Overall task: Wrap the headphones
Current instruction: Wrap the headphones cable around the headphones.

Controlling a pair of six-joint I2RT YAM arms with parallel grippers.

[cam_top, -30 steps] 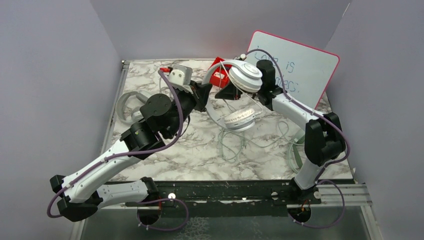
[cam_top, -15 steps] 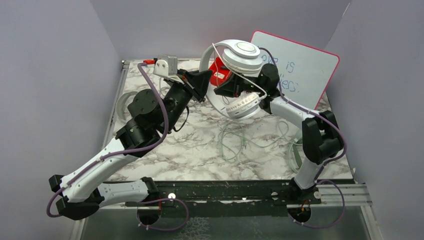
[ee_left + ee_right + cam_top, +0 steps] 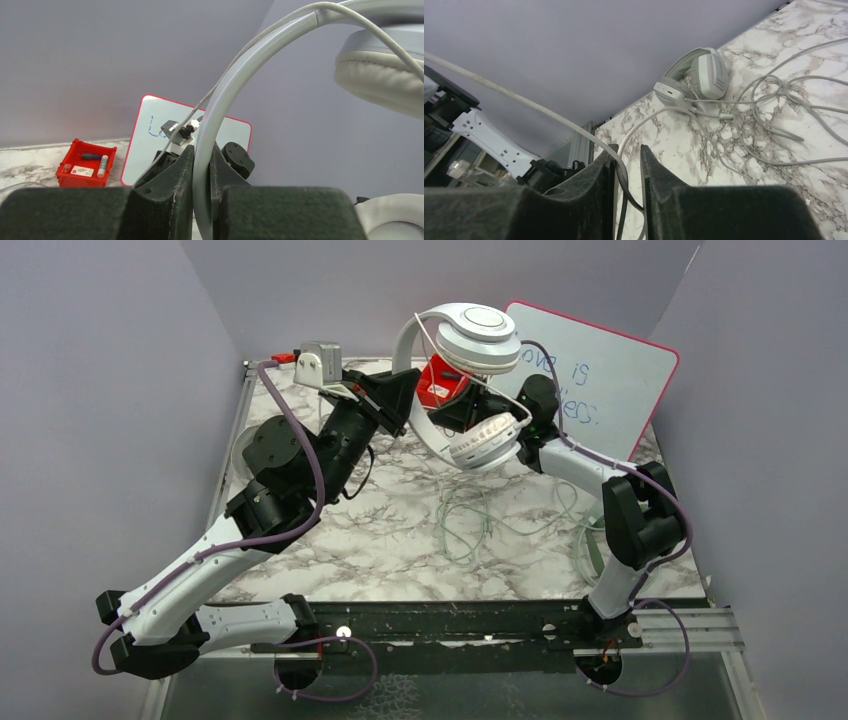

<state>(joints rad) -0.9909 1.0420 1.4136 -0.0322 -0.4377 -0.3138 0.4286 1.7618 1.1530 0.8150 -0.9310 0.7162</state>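
Note:
The white headphones [image 3: 470, 335] hang in the air over the back of the table, one cup on top and the other cup [image 3: 487, 440] below. My left gripper [image 3: 403, 400] is shut on their headband, which runs between the fingers in the left wrist view [image 3: 220, 115]. My right gripper [image 3: 468, 412] is just right of it, under the upper cup. In the right wrist view its jaws [image 3: 626, 165] stand narrowly apart, around the thin white cable [image 3: 621, 172], which leads up and to the left.
A pale mint pair [image 3: 704, 77] lies at the table's left edge, partly behind my left arm [image 3: 245, 445]. Another pair's band [image 3: 590, 545] lies at the right edge. Loose cables [image 3: 465, 520] sprawl mid-table. A whiteboard [image 3: 600, 375] and a red tray [image 3: 440, 385] stand at the back.
The left gripper has lifted the white headphones higher. The pair still has one cup on top. The left gripper has risen with the headband.

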